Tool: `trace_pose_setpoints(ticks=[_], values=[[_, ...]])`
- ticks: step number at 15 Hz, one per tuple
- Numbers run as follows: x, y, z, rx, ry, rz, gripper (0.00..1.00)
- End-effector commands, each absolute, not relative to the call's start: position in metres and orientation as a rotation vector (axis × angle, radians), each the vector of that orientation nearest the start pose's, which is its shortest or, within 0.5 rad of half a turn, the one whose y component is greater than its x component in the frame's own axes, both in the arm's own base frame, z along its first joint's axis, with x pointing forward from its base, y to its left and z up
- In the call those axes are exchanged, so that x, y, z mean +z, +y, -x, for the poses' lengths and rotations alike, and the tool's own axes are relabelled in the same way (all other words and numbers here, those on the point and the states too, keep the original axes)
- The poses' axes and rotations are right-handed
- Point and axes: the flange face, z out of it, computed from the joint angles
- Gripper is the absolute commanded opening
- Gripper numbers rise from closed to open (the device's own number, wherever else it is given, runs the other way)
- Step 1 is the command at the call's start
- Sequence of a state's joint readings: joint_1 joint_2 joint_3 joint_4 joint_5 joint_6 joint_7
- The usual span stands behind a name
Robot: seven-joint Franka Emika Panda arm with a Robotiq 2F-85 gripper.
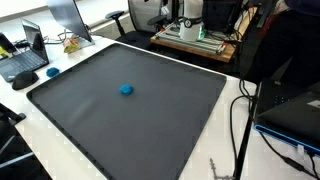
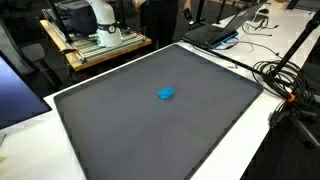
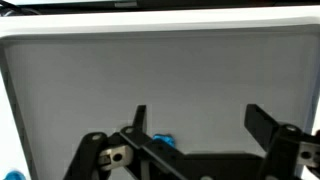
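Observation:
A small blue object (image 1: 126, 89) (image 2: 166, 94) lies near the middle of a dark grey mat (image 1: 90, 120) (image 2: 130, 135) on a white table. In the wrist view the blue object (image 3: 163, 142) shows low down, just right of the left finger and partly hidden by the gripper's body. My gripper (image 3: 200, 124) hangs well above the mat, its two black fingers (image 3: 140, 120) wide apart and nothing between them. The gripper itself does not show in the first exterior view and barely shows at the top edge of the second; only the white robot base (image 1: 190, 12) (image 2: 100, 15) stands beyond the mat's far edge.
The base sits on a wooden platform (image 1: 195, 40) (image 2: 100, 48). An open laptop (image 1: 25, 55) and another blue object (image 1: 52, 72) lie off one corner of the mat. Black cables (image 1: 240, 120) (image 2: 285, 75) and another laptop (image 2: 225, 32) lie along one side.

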State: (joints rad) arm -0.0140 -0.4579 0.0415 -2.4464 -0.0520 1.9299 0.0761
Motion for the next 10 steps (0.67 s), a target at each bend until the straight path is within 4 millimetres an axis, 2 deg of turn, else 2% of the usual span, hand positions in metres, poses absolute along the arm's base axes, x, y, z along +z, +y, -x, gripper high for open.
trace_pose_setpoints(ticks=[1,7,9,10], values=[[0.461,0.008,-0.4,0.091,0.054,3.209,1.0],[0.461,0.008,-0.4,0.091,0.054,3.209,1.0],[0.462,0.028,-0.401,0.077,-0.066,3.171,1.0],[0.463,0.048,-0.398,0.062,-0.195,3.123,1.0]])
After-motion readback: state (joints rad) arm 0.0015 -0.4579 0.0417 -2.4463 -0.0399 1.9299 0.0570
